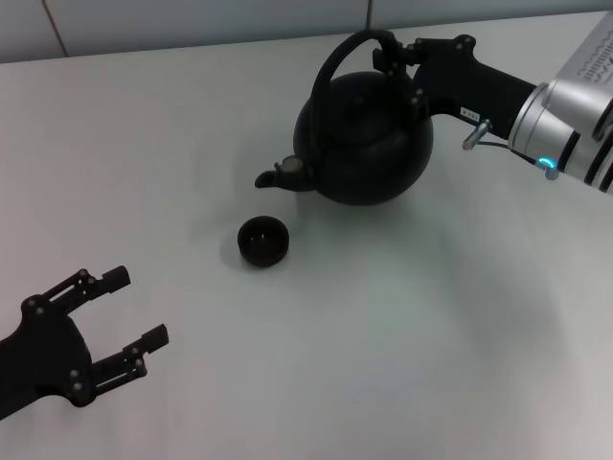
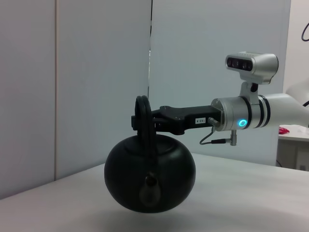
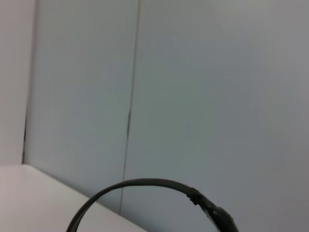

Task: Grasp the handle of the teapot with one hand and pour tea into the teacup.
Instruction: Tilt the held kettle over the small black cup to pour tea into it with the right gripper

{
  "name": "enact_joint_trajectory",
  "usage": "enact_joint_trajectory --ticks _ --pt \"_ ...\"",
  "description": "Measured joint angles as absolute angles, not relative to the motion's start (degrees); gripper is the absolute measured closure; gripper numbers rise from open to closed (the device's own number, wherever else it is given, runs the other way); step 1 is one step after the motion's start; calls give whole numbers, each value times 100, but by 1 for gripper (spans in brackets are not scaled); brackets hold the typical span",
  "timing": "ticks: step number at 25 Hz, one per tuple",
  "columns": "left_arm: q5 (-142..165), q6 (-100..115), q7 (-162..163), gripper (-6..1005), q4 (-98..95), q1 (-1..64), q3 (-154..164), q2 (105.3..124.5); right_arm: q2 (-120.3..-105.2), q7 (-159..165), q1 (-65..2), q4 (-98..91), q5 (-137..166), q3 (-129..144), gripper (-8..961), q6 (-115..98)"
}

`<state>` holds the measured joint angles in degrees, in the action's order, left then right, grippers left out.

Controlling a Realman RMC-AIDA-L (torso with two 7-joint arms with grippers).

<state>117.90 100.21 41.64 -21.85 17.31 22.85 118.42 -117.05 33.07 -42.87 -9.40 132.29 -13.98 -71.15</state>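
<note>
The round black teapot (image 1: 364, 134) is at the back of the white table (image 1: 431, 335), its short spout (image 1: 278, 175) pointing toward the small black teacup (image 1: 262, 240) just in front of it. My right gripper (image 1: 388, 48) is shut on the top of the arched handle (image 1: 335, 59). The left wrist view shows the teapot (image 2: 150, 176) spout-on, with the right gripper (image 2: 141, 121) clamped on the handle (image 2: 144, 116). I cannot tell whether the pot rests on the table. The handle's arc also shows in the right wrist view (image 3: 140, 182). My left gripper (image 1: 139, 307) is open and empty at the front left.
A pale panelled wall (image 2: 96, 72) stands behind the table's far edge. The right arm's silver-grey wrist (image 1: 565, 105) reaches in from the back right.
</note>
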Motion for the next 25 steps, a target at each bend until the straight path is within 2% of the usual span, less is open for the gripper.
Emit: enact_joint_trajectory --ticks 18,25 --pt "11772 9992 4139 201 -2170 1767 2285 11838 -11762 1695 -4469 -1259 13202 -887 864 -7290" --pt "11765 10006 4139 201 -2171 1784 2285 11837 -11875 1680 -4582 -1573 13193 -531 863 -7272"
